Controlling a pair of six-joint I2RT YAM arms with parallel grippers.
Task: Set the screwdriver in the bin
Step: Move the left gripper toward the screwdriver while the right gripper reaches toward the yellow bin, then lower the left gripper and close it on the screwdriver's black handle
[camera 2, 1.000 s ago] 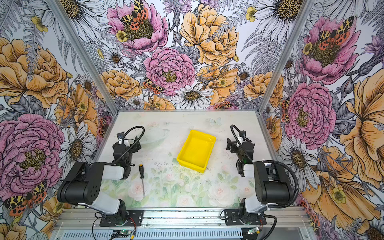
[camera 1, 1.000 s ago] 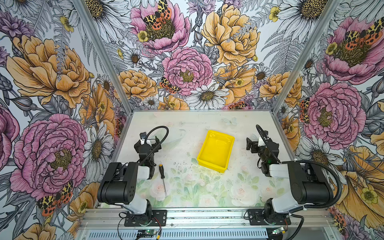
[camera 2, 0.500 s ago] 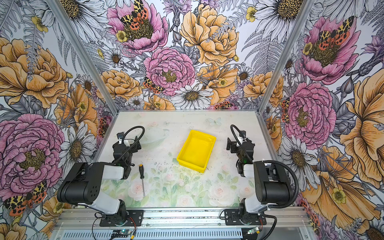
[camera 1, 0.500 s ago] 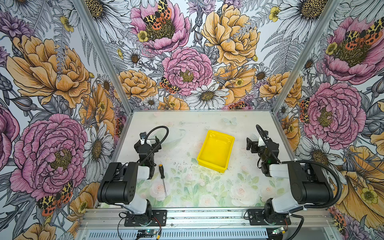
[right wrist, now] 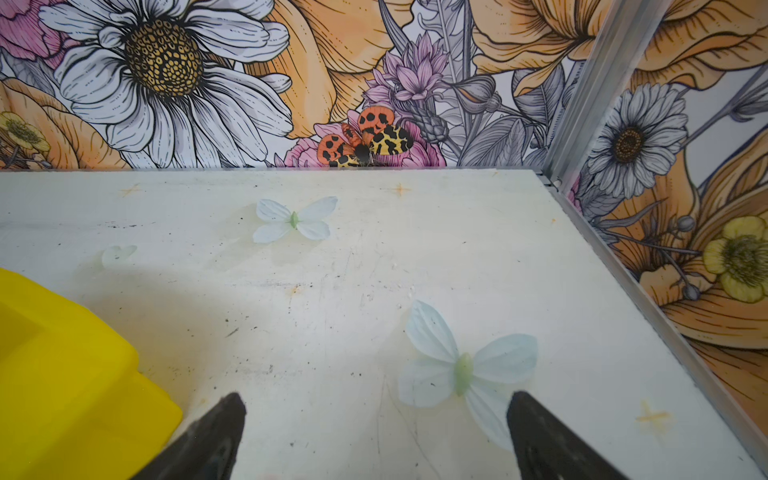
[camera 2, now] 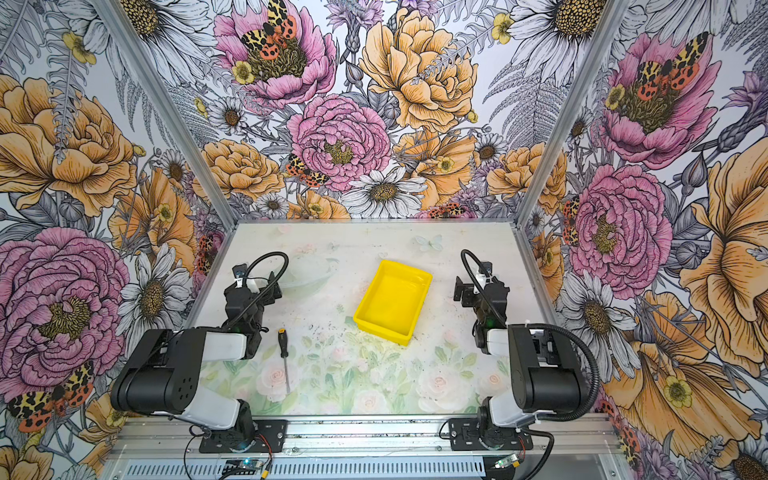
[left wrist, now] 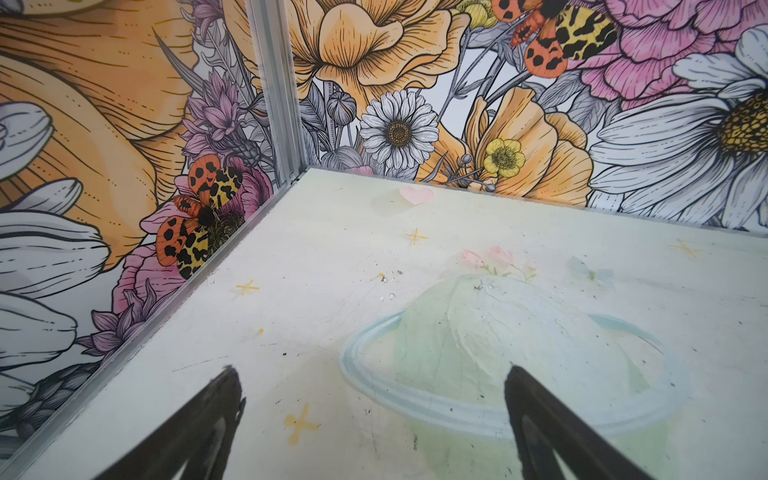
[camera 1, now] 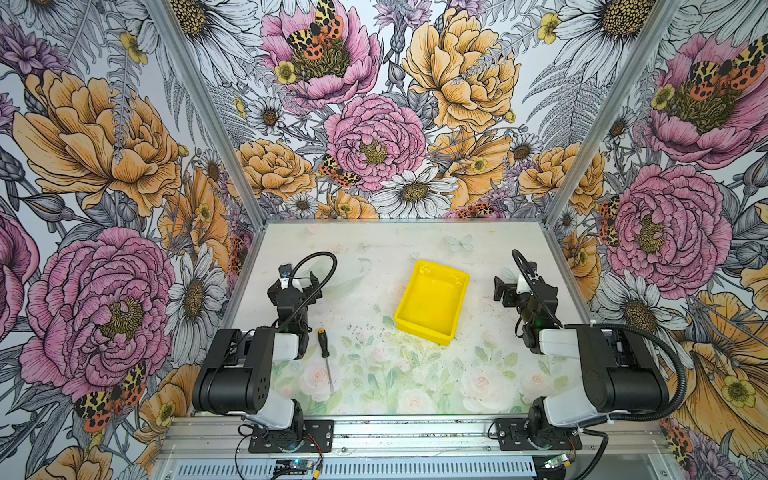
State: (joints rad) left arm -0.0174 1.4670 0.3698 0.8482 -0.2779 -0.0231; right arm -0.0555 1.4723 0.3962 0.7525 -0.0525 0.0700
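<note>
The screwdriver [camera 1: 324, 349] [camera 2: 284, 352] lies flat on the table in both top views, black handle with its orange cap pointing away, thin shaft pointing to the front edge. It rests just right of the left arm's forearm. The yellow bin [camera 1: 432, 301] [camera 2: 392, 300] sits empty mid-table; one corner of the bin [right wrist: 62, 374] shows in the right wrist view. My left gripper [camera 1: 294, 282] [left wrist: 372, 374] is open over bare table, behind the screwdriver. My right gripper [camera 1: 509, 291] [right wrist: 374, 401] is open too, empty, to the right of the bin.
Floral walls with aluminium corner posts [camera 1: 582, 137] close in the table on three sides. Printed butterflies [right wrist: 461, 365] and a pale dome pattern [left wrist: 498, 345] mark the table surface. A metal rail [camera 1: 395, 432] with both arm bases runs along the front edge.
</note>
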